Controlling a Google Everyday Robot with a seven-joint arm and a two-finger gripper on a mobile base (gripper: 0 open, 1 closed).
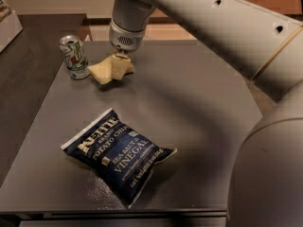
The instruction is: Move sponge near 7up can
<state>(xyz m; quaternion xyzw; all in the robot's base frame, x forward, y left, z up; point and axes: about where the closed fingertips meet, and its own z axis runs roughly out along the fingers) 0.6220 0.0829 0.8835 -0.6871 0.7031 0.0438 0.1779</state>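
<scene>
The pale yellow sponge (pixel 105 71) lies at the far left of the grey table (pixel 189 108), just right of the 7up can (pixel 73 56), a small silver can with green and red markings that stands upright. No visible gap separates the sponge's left end from the can. My gripper (pixel 119 66) comes straight down from above and is opening on the sponge's right half, with cream fingers releasing it. The sponge appears to be at or just above the table surface.
A dark blue Kettle chip bag (pixel 117 152) lies in the front middle of the table. My arm (pixel 222 27) crosses the upper right. A dark counter (pixel 28 79) runs along the left, with a white box (pixel 8 26) at the far left.
</scene>
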